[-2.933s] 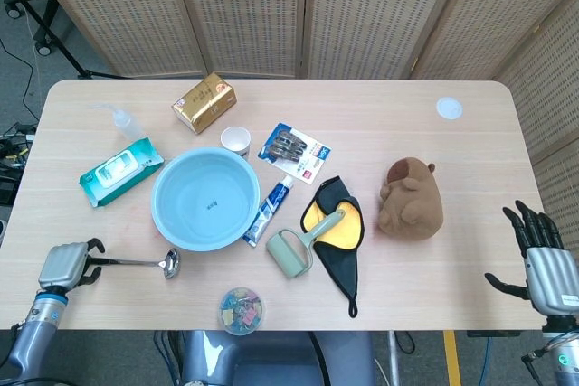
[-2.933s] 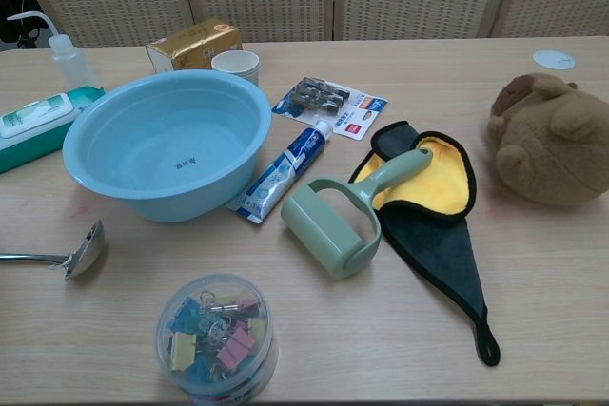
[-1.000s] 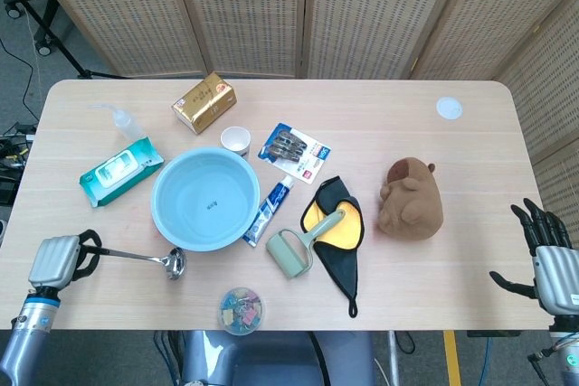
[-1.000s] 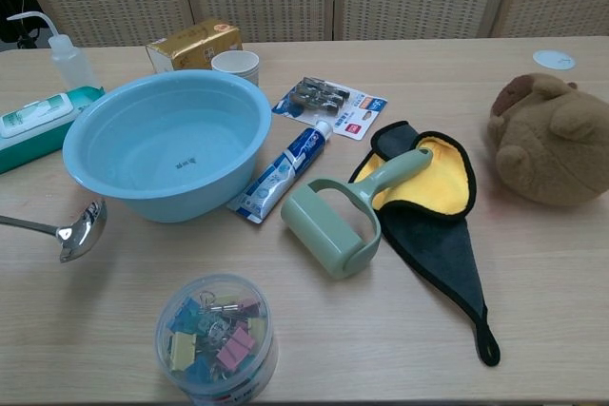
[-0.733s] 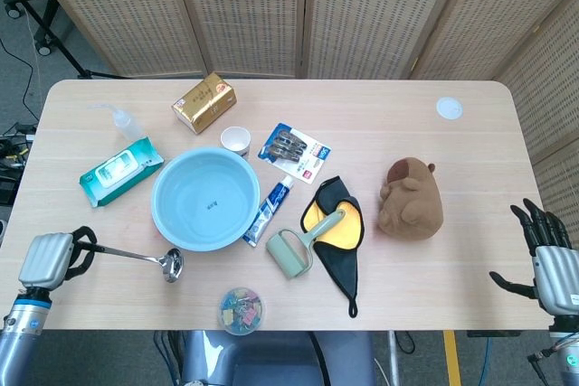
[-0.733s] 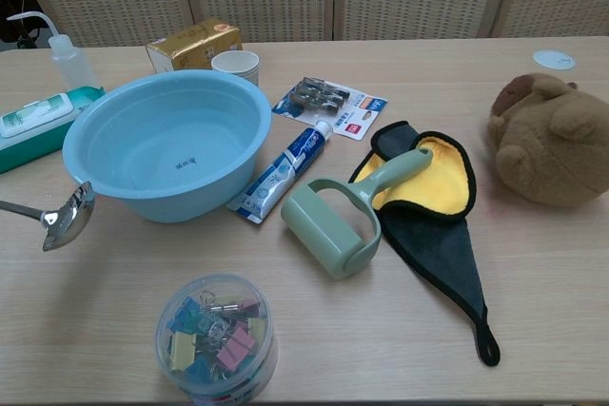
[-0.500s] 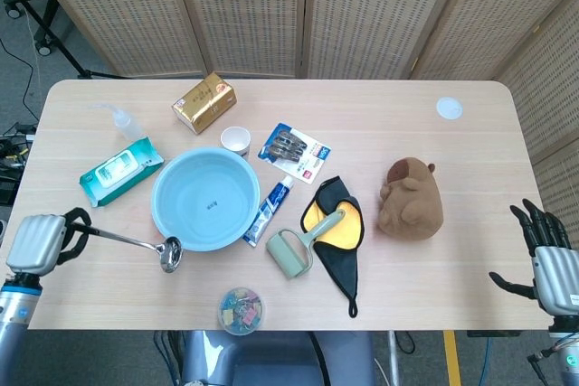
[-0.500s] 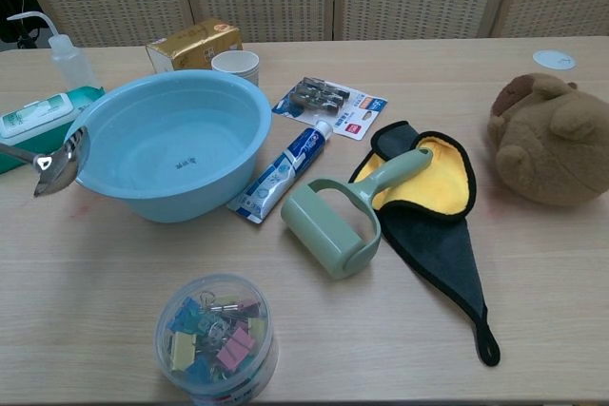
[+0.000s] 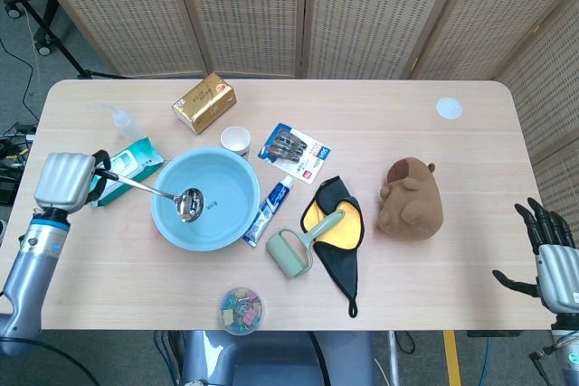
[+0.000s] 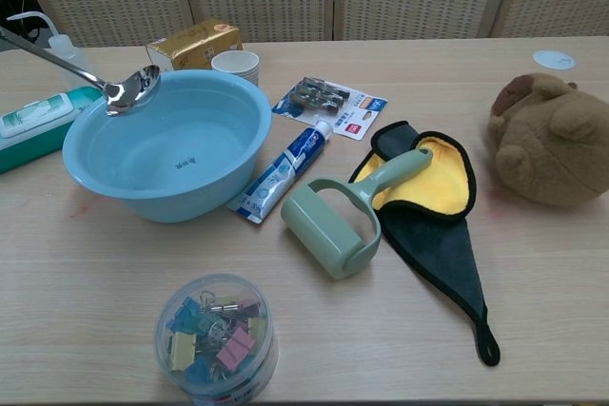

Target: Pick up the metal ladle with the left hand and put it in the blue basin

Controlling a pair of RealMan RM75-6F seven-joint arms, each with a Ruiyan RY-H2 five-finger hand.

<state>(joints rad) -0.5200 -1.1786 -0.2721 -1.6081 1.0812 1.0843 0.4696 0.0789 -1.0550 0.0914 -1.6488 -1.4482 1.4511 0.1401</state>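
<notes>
Since half a second earlier, the left hand [image 9: 65,181] had risen and swung inward from the table's near-left edge, carrying the metal ladle [image 9: 152,191] up so that its polished, mirror-bright bowl hung over the inside of the blue basin [image 9: 217,237], clear of the floor of it; in the chest view the ladle [image 10: 131,88] sat above the far-left rim of the basin [image 10: 143,204]. That hand gripped the end of the thin steel handle, fingers wrapped round it. The right hand [image 9: 550,266] stayed raised by the table's right corner, dark fingers spread and holding nothing. The basin was smooth round plastic, resting on a pale wood-grain table [image 9: 470,178]. Behind the table stood folding screens of woven cane panels [image 9: 244,6], with grey floor beyond the left edge.
</notes>
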